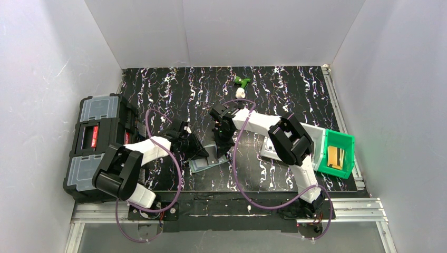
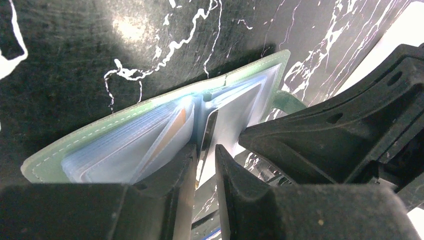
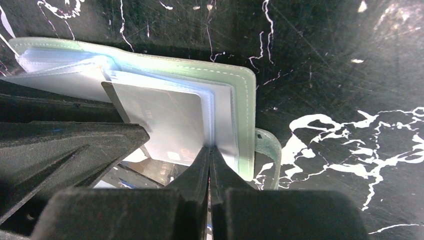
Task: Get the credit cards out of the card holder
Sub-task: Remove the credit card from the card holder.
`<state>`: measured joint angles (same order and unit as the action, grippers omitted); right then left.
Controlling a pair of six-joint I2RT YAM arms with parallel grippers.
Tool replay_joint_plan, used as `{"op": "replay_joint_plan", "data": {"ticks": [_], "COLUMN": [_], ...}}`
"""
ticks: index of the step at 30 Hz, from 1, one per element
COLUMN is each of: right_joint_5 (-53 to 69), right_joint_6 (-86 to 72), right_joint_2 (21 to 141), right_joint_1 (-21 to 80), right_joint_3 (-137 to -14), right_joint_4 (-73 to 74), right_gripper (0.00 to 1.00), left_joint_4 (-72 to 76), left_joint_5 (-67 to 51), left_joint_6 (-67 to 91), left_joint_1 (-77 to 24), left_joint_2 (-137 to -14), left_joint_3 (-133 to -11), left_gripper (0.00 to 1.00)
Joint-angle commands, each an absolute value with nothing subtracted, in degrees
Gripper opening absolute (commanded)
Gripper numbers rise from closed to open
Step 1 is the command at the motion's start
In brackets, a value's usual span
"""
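**Top external view.** The card holder [image 1: 207, 162] lies open on the table, directly below and between my left claw [image 1: 188, 145] and my right claw [image 1: 221, 142]. Each claw attends to one leaf, so both crowd in close.

**Left wrist view.** My left claw's fingers [image 2: 185, 167] stand narrowly apart, one on each side of the thin edge of a credit card [image 2: 206, 132]. The card rises at the fold, just ahead of the tips. I cannot tell whether the pads bear on it. This straddle suits closing on the card and drawing it out of its sleeve.

**Right wrist view.** My right claw is pressed together, tips at the near edge of the clear sleeves [image 3: 222, 120]. The snap tab [image 3: 270, 150] sits just to their right. I judge this contact anchors the holder so it does not follow the card. I cannot tell whether a sleeve is caught between the tips. The grey card lies slanted, partly out of the sleeves, just left of my tips.
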<state>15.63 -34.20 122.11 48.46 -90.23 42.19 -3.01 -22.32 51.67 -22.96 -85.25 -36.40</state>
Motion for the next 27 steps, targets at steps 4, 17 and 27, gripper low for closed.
{"op": "replay_joint_plan", "data": {"ticks": [4,17,27], "right_joint_5": [14.43,14.63,14.6], "right_joint_6": [-34.17,-34.15,-34.06], "right_joint_2": [125.42,126.28,127.0], "right_joint_1": [48.96,48.9,48.87], "right_joint_3": [-90.53,-91.14,-91.85], "right_joint_4": [42.17,42.8,43.46], "right_gripper": [0.02,0.01,0.01], "left_joint_4": [-3.32,2.82,5.64], "left_joint_5": [-23.87,-27.05,-29.06], "left_joint_6": [52.1,54.17,55.19], "left_joint_1": [-21.17,-19.86,-19.04], "left_joint_2": [-81.93,-81.49,-81.62], "left_joint_3": [-33.2,-29.77,-28.62], "left_gripper": [0.19,0.12,0.08]}}
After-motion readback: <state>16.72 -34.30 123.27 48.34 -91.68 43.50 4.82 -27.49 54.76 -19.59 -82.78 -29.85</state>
